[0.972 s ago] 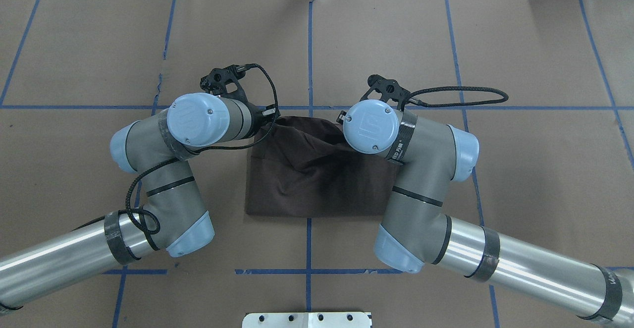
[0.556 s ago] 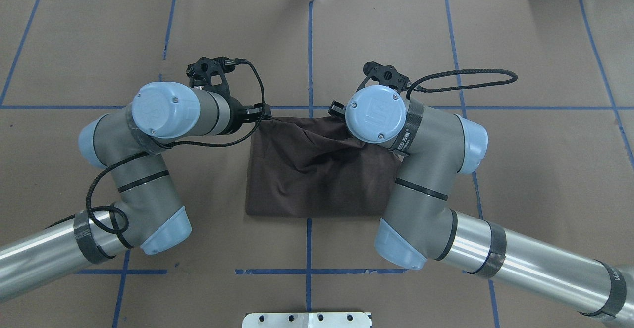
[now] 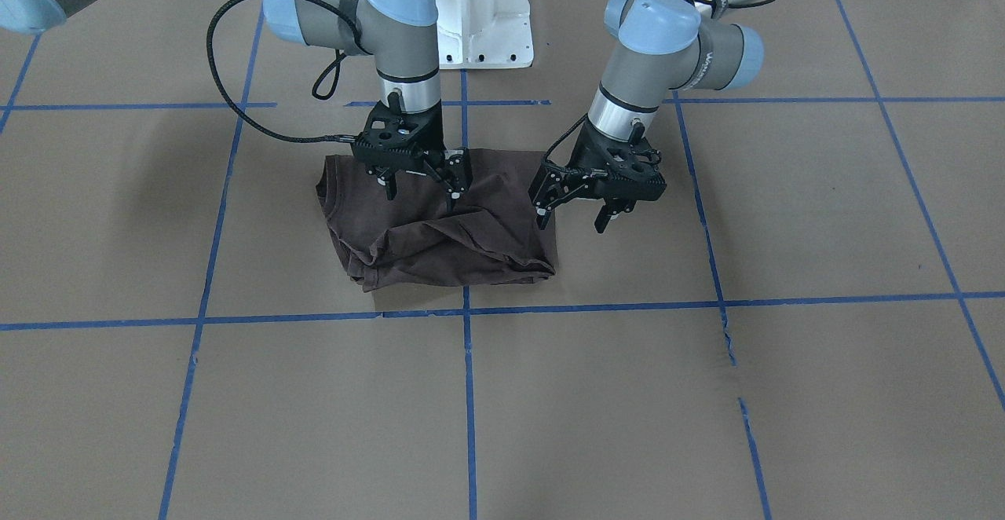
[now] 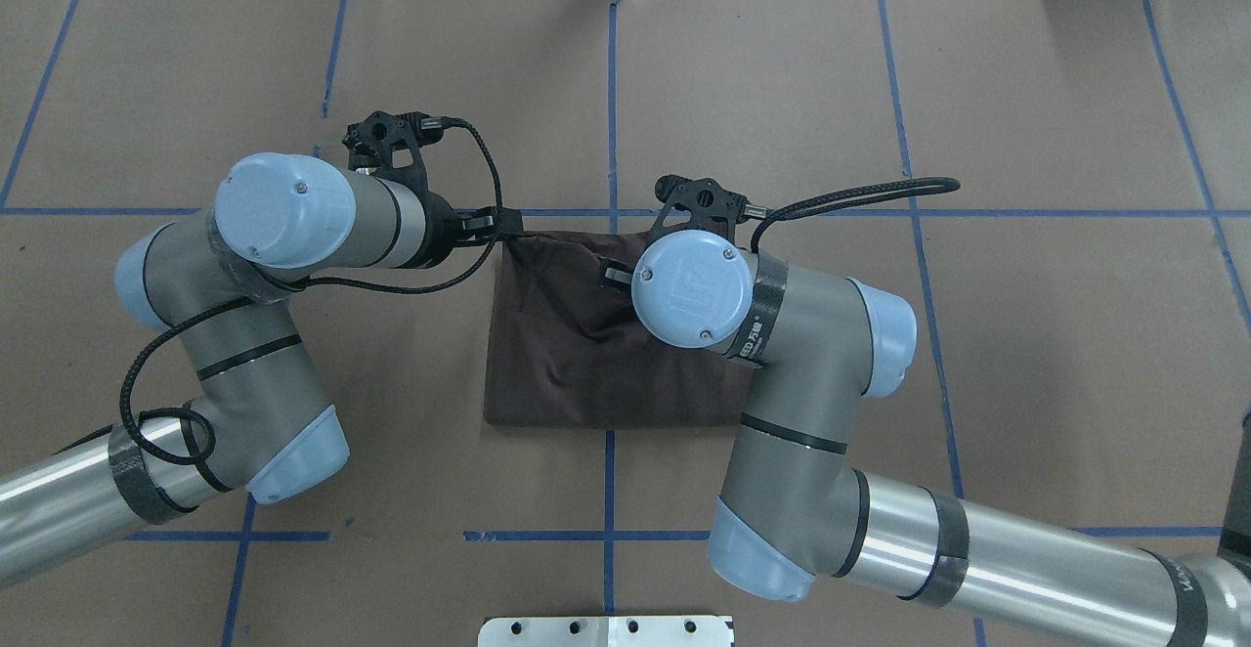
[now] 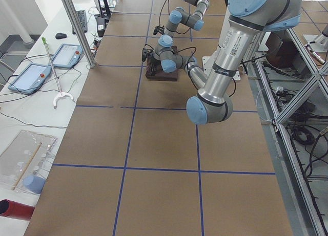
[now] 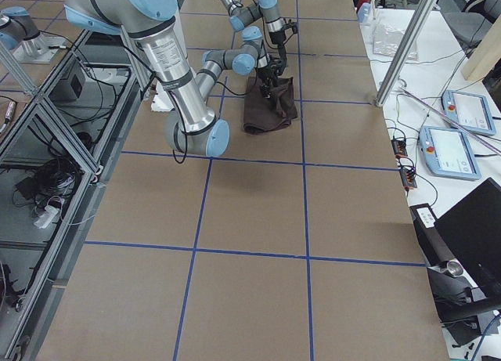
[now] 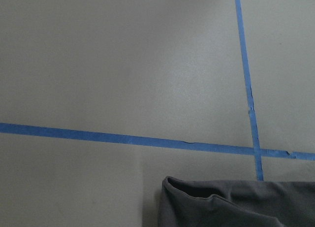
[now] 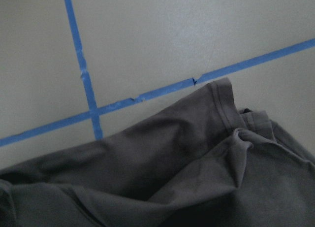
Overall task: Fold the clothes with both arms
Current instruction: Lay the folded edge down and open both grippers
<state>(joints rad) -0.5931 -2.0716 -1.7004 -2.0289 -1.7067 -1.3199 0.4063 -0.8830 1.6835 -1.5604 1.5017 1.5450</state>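
Observation:
The dark brown-grey T-shirt (image 3: 440,245) lies folded into a rough rectangle on the brown paper, with loose creases and a rumpled far edge (image 4: 567,364). My right gripper (image 3: 422,192) hangs open over the shirt's middle, its fingertips several centimetres above the cloth, holding nothing. My left gripper (image 3: 573,215) is open and empty, beside the shirt's side edge, one fingertip close to it. In the overhead view both grippers are mostly hidden under their wrists. The left wrist view shows a shirt corner (image 7: 231,207). The right wrist view shows a hemmed sleeve (image 8: 172,178).
Blue tape lines (image 3: 463,308) cross the brown paper table in a grid. The white pedestal base (image 3: 479,17) stands behind the shirt. Tablets (image 5: 31,74) and cables lie on a side bench beyond the table's far edge.
Both grippers were at the shirt's far corners. The left arm has swung left, off the shirt. The right arm has moved left over the shirt's middle. The shirt's far edge now lies flatter.

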